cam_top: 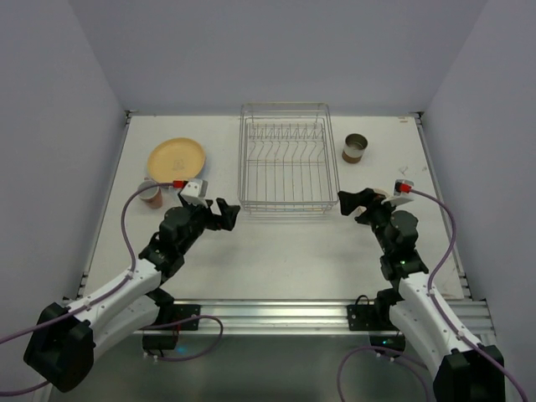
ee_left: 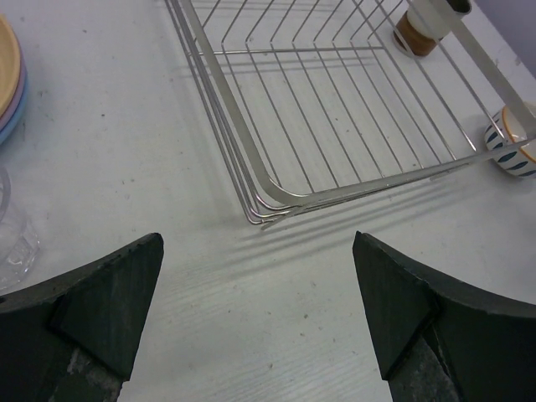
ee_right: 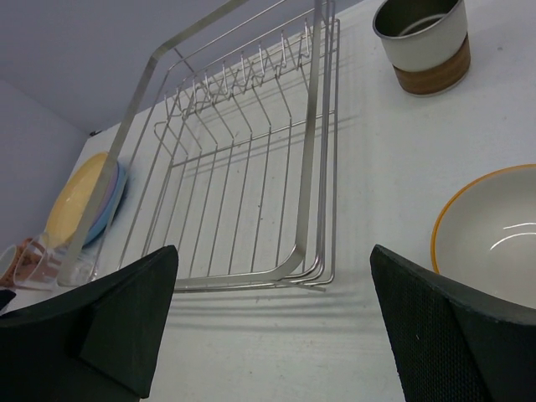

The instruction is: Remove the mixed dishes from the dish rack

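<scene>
The silver wire dish rack (cam_top: 241, 159) stands at the table's middle back, and no dishes show in it. The stacked plates, yellow-orange on top (cam_top: 176, 157), lie to its left, with the pink mug (cam_top: 151, 191) just in front of them. The brown cup (cam_top: 355, 148) stands right of the rack. The white cup (ee_right: 494, 234) stands beside my right gripper. The clear glass (ee_left: 12, 243) is at the left. My left gripper (cam_top: 228, 213) is open and empty by the rack's near left corner (ee_left: 268, 201). My right gripper (cam_top: 352, 203) is open and empty by the near right corner (ee_right: 310, 264).
Grey walls close the table on three sides. A metal rail (cam_top: 276, 314) runs along the near edge between the arm bases. Bare table surface (cam_top: 285, 251) lies between the two arms in front of the rack.
</scene>
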Motion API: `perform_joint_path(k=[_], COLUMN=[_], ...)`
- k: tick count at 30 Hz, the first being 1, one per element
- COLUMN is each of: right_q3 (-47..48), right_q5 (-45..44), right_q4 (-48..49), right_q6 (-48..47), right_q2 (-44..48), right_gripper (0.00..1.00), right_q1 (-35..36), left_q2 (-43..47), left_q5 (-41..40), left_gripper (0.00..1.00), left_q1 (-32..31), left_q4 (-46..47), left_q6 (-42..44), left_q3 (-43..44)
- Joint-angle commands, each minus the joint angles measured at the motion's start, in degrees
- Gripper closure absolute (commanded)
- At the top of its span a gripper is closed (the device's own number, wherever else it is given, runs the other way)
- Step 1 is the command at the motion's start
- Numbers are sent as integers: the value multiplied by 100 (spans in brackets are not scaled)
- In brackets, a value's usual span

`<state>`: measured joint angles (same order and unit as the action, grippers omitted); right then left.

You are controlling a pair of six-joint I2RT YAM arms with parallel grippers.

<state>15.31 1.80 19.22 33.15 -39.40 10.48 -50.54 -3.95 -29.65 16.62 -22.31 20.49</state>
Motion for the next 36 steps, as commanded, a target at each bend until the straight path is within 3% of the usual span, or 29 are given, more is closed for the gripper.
perform_joint_path(k=[1,16,36], right_q3=[-37,42,-11], right_q5=[180,347,286], right_q4=[495,653,644], right_q6=[60,139,139], right_q2=[-33,-358,-130], right_gripper=[1,1,1], right_q1=[-2,-2,-2], left_q2=[150,238,264], left_q5=[43,61,17], left_gripper=[0,0,0], left_q1=[12,3,3], left_q4=[1159,1010,983], left_q6=[227,253,262], left_q3=[-448,-379,-379])
